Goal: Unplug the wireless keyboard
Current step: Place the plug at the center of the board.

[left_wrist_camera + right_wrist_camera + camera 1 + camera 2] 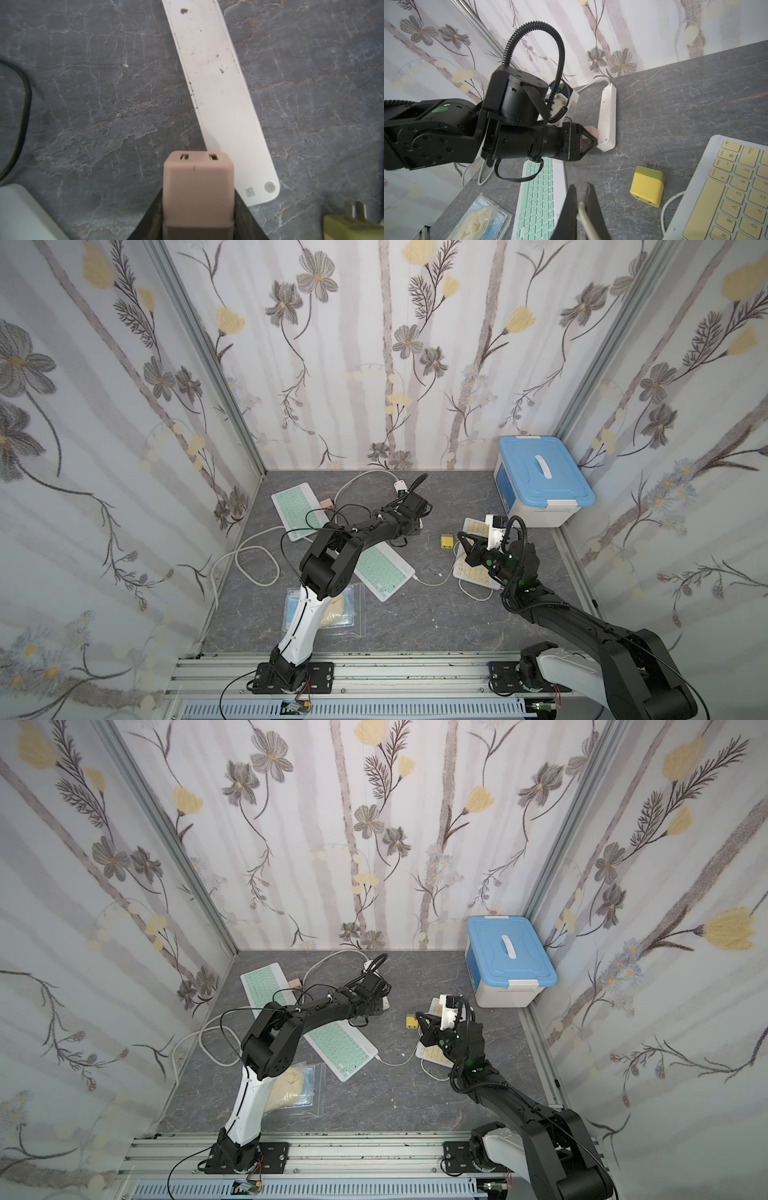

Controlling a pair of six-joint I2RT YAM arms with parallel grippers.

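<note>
A mint-keyed wireless keyboard (380, 568) (340, 1048) lies mid-table with a white cable (432, 583) plugged into its near right corner. My left gripper (198, 193) is shut on a pink charger block (197, 187), held beside the end of the white power strip (220, 99) (608, 116); no cable shows in the block's two slots. My right gripper (580, 187) (461, 536) is shut on a white cable (583, 212) above the yellow-keyed keyboard (473, 570) (726, 193). A yellow charger block (446, 541) (646, 189) lies loose on the table, prongs bare.
A second mint keyboard (297, 506) lies at the back left with another pink block (327, 503) beside it. A blue-lidded box (540, 481) stands back right. A clear bag (332, 608) lies under the left arm. White cord loops (257, 564) trail at left.
</note>
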